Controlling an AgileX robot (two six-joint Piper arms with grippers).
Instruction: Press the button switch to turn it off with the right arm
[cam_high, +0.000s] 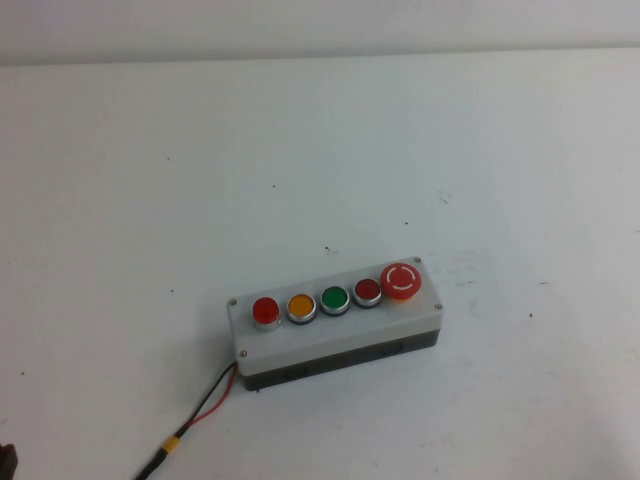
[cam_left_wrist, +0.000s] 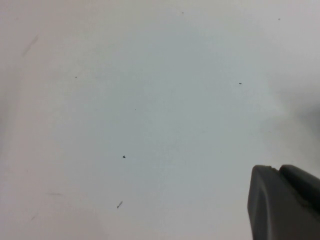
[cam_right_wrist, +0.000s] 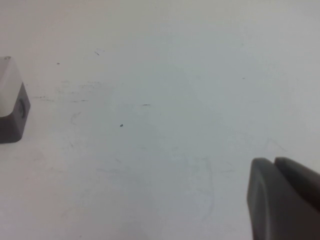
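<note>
We see a grey box (cam_high: 335, 325) lying on the white table (cam_high: 150, 200), a little toward the near side and slightly right of the middle, set at a slant so that its right end sits farther from us than its left. Five buttons run in a row along its top. The button switch (cam_high: 266, 310), small, round, bright red with a silver ring, is the one at the left end. Next to it come an orange button (cam_high: 301, 306), a green button (cam_high: 334, 299), a darker red button (cam_high: 367, 291), and at the right end a big red mushroom button (cam_high: 401, 281) with a white mark on its cap. Nothing touches the button switch. A red and black cable (cam_high: 205, 410) leaves the box at its left end and runs toward the near left edge of the table, with a yellow band around it partway along.

In the high view neither arm reaches over the table. The left hand (cam_left_wrist: 285, 200) shows only as a dark piece at the corner of the left wrist view, above bare table; it is closed and empty. The right hand (cam_right_wrist: 282, 197) shows the same way in the right wrist view, above bare table and well apart from the box, of which only one end (cam_right_wrist: 11, 107) appears at the edge. It is closed and empty too.
</note>
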